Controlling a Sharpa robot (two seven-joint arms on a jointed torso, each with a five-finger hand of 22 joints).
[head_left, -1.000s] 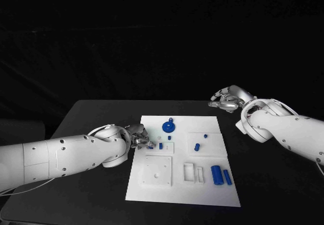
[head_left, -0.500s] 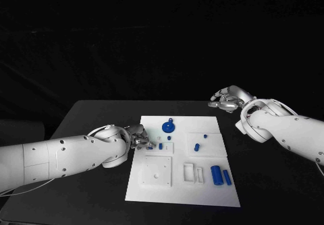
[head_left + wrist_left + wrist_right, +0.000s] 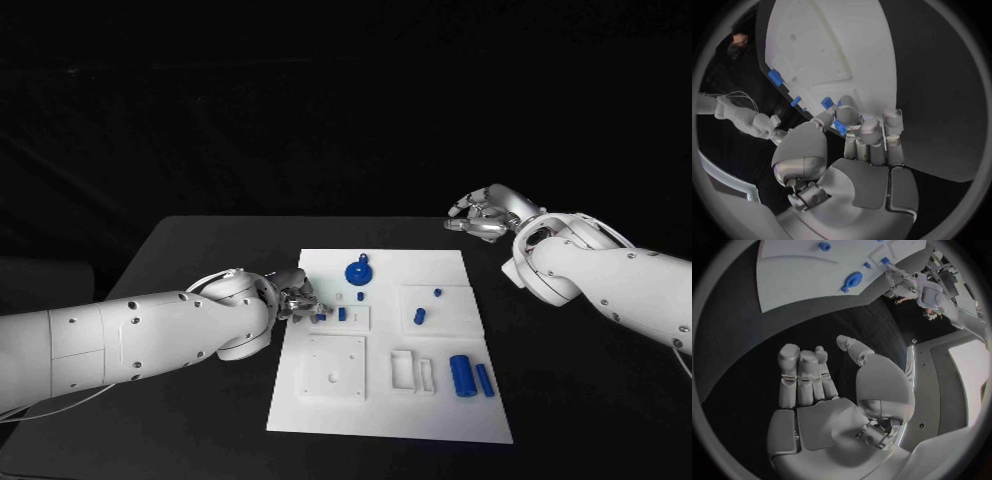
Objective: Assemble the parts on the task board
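Left hand (image 3: 299,303), at nine o'clock of the task board (image 3: 389,400), pinches a small blue part (image 3: 841,127) between thumb and fingers over the small plate at the board's left middle. The part looks rigid, light and smooth; a fingertip pinch at mid-length should suit it. Round blue part (image 3: 359,270) lies at twelve o'clock. Right hand (image 3: 480,217), off the board at two o'clock, has loosely curled fingers holding nothing.

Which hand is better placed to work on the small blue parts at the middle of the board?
Probably the left. The left hand sits at the task board's left edge, fingers at a small blue part. The right hand rests off the board past its far right corner, holding nothing.
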